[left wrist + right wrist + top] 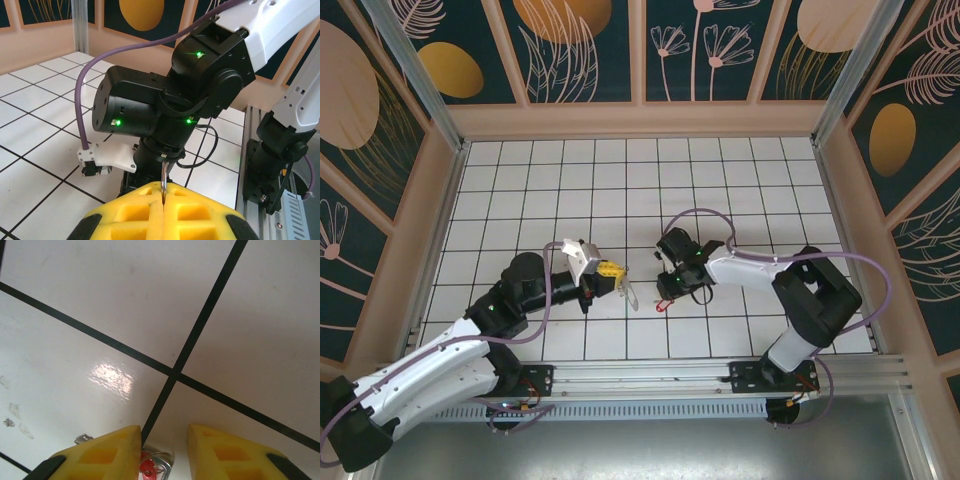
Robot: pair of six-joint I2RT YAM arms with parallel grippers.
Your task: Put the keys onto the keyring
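My left gripper (610,272) hangs high over the tiled floor, shut on the keyring (631,293), a thin loop sticking out to its right. In the left wrist view the keyring's edge (163,176) stands upright, pinched between the closed yellow fingers (135,212). About one tile to the right, my right gripper (669,290) points down at the floor. The key with its red tag (663,304) lies just below it. In the right wrist view the key (156,466) rests between the parted yellow fingers (107,452), close to the left one; the right gripper (164,432) is open.
The right arm's black wrist (165,105) stands close in front of the left gripper. A small silvery bit (84,439) peeks out beside the right gripper's left finger. A metal rail (720,375) runs along the near edge, and wooden walls (640,118) enclose the white tiled floor (620,180).
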